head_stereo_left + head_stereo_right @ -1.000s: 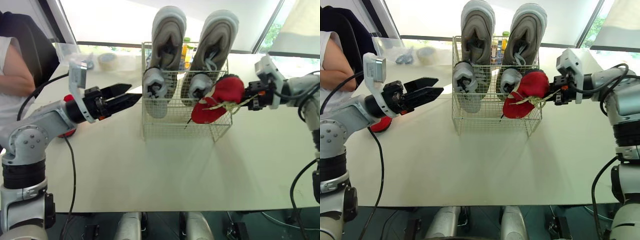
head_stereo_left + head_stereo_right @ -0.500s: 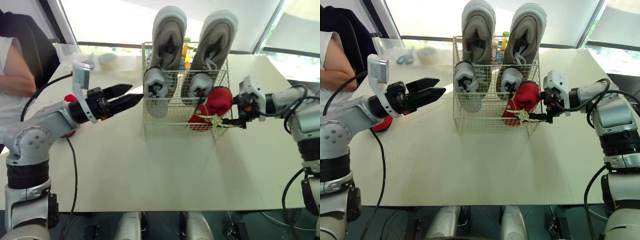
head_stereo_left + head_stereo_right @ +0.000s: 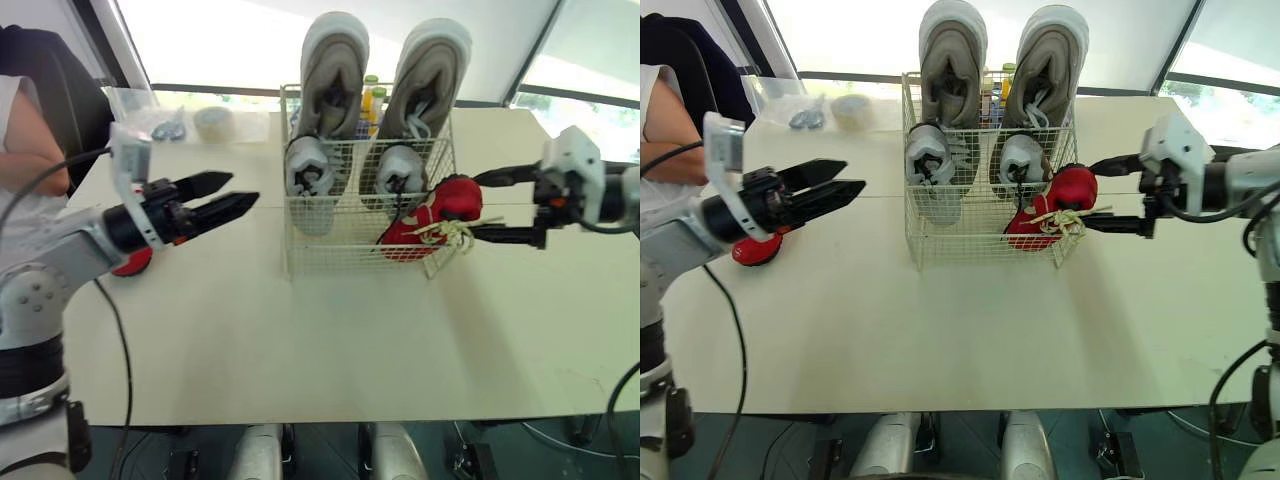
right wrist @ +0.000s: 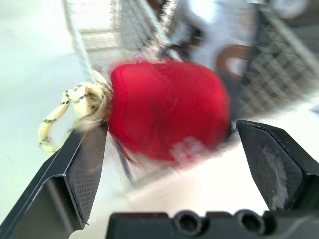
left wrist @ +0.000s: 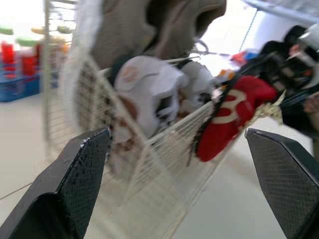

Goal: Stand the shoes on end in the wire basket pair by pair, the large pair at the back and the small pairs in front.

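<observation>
Leaning in the front right corner of the wire basket [image 3: 970,245], the red shoe [image 3: 1052,200] sits tilted rather than on end. Its pale lace [image 3: 1068,220] trails toward the right gripper [image 3: 1102,195], which is spread wide and empty, one finger on either side of the shoe's end. If that arm backs off, the lace could catch a finger and drag the shoe over or out. The large grey shoes [image 3: 952,50] stand behind. The left gripper [image 3: 850,178], parted and empty, hangs left of the basket. The other red shoe [image 3: 755,250] lies beside that arm and could get knocked.
</observation>
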Motion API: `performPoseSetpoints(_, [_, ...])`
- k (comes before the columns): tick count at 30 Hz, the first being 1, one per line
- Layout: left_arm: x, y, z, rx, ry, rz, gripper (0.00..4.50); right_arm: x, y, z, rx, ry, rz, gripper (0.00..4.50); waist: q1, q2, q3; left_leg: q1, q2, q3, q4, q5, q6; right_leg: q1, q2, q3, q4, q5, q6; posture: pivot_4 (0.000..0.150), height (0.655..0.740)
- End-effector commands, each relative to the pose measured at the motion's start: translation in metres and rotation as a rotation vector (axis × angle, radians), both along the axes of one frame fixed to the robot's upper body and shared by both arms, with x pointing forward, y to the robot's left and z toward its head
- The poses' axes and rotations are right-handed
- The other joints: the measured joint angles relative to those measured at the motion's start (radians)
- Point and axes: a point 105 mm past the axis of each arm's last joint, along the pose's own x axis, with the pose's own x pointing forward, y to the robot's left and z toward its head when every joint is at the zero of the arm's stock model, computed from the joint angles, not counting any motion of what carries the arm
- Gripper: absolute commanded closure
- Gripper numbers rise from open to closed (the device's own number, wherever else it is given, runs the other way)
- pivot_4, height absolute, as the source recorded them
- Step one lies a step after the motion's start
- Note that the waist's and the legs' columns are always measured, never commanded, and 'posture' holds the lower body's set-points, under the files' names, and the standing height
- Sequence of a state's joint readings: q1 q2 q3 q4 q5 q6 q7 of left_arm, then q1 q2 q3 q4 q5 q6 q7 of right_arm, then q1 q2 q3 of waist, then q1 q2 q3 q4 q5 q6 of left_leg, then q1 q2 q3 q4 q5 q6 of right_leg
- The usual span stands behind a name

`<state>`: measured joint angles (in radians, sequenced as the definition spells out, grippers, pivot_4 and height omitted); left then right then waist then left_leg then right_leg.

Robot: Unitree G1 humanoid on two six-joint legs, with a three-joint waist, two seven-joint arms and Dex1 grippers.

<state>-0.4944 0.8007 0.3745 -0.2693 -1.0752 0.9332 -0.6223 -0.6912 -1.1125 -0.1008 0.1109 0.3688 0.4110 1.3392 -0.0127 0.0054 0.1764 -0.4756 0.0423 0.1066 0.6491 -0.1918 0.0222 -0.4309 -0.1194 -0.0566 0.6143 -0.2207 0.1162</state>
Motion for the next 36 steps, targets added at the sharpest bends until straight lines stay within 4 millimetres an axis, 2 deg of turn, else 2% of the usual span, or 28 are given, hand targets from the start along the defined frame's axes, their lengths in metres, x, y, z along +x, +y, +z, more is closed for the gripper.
performPoseSetpoints(1, [0.002,0.024,0.014,0.033,-0.062,0.139,0.0,-0.005,-0.01,0.027,-0.001,-0.104,-0.024,0.07,0.0,0.0,0.0,0.0,0.0,0.0,0.0,0.0,0.0,0.0,0.0,0.0,0.0,0.0,0.0,0.15,0.74])
performPoseSetpoints(3, [0.01,0.048,0.012,0.078,-0.052,0.268,0.0,-0.01,-0.009,0.044,0.049,-0.131,-0.004,0.07,0.0,0.0,0.0,0.001,0.0,0.0,0.0,0.0,-0.001,0.001,0.0,0.0,0.0,0.0,0.0,0.15,0.74])
performPoseSetpoints(5, [0.024,0.086,0.007,0.138,-0.006,0.457,0.0,-0.02,0.019,0.074,0.162,-0.172,0.149,0.07,-0.003,0.002,0.001,0.001,0.0,-0.001,0.0,0.0,-0.001,0.0,0.0,0.001,0.0,0.0,0.0,0.15,0.74])
performPoseSetpoints(7, [0.036,0.117,0.007,0.163,0.036,0.593,0.0,-0.027,0.05,0.089,0.202,-0.19,0.297,0.07,-0.011,0.004,0.002,0.0,0.001,0.0,-0.001,0.0,-0.001,-0.004,0.0,0.002,0.002,0.001,-0.001,0.15,0.74])
performPoseSetpoints(9, [0.045,0.139,0.009,0.168,0.065,0.692,0.0,-0.032,0.07,0.093,0.199,-0.194,0.391,0.07,-0.007,0.001,0.002,0.0,0.004,0.0,-0.002,0.0,-0.002,-0.005,0.003,0.001,0.003,0.001,-0.001,0.15,0.74])
performPoseSetpoints(11, [0.05,0.151,0.008,0.18,0.091,0.741,0.0,-0.036,0.081,0.094,0.202,-0.193,0.441,0.07,-0.001,-0.001,0.001,0.0,0.005,0.001,-0.004,0.001,-0.004,-0.008,0.004,-0.002,0.003,0.001,-0.001,0.15,0.74])
performPoseSetpoints(15, [0.063,0.19,-0.015,0.218,0.188,0.885,0.0,-0.052,0.117,0.083,0.182,-0.173,0.6,0.07,0.008,-0.001,0.001,-0.003,0.004,0.004,-0.003,0.001,-0.004,-0.009,0.001,-0.002,0.002,0.001,-0.002,0.15,0.74])
performPoseSetpoints(19, [0.074,0.203,-0.035,0.227,0.251,0.92,0.0,-0.056,0.125,0.074,0.182,-0.144,0.628,0.07,0.013,-0.004,0.001,-0.004,0.004,0.006,-0.002,0.002,-0.002,-0.008,0.001,-0.002,0.004,0.004,0.001,0.15,0.74])
performPoseSetpoints(21, [0.081,0.211,-0.047,0.146,0.293,0.968,0.0,-0.06,0.127,0.069,0.187,-0.129,0.625,0.07,0.019,-0.006,0.001,-0.004,0.004,0.006,-0.001,0.001,-0.002,-0.009,0.001,-0.002,0.004,0.004,0.001,0.15,0.74])
performPoseSetpoints(25, [0.089,0.214,-0.06,0.133,0.324,0.991,0.0,-0.067,0.127,0.066,0.197,-0.116,0.614,0.07,0.024,-0.008,0.001,-0.004,0.005,0.006,-0.001,0.001,-0.003,-0.009,0.002,-0.002,0.005,0.004,0.0,0.15,0.74])
performPoseSetpoints(31, [0.103,0.194,-0.091,0.109,0.375,0.933,0.0,-0.072,0.127,0.064,0.207,-0.109,0.589,0.07,0.026,-0.009,0.001,-0.004,0.005,0.006,-0.001,0.001,-0.002,-0.009,0.002,-0.002,0.005,0.004,0.0,0.15,0.74])
performPoseSetpoints(36, [0.113,0.177,-0.107,0.101,0.392,0.916,0.0,-0.074,0.128,0.062,0.206,-0.101,0.571,0.07,0.027,-0.009,0.001,-0.004,0.005,0.006,0.0,0.002,-0.002,-0.009,0.001,-0.002,0.006,0.004,0.0,0.15,0.74])
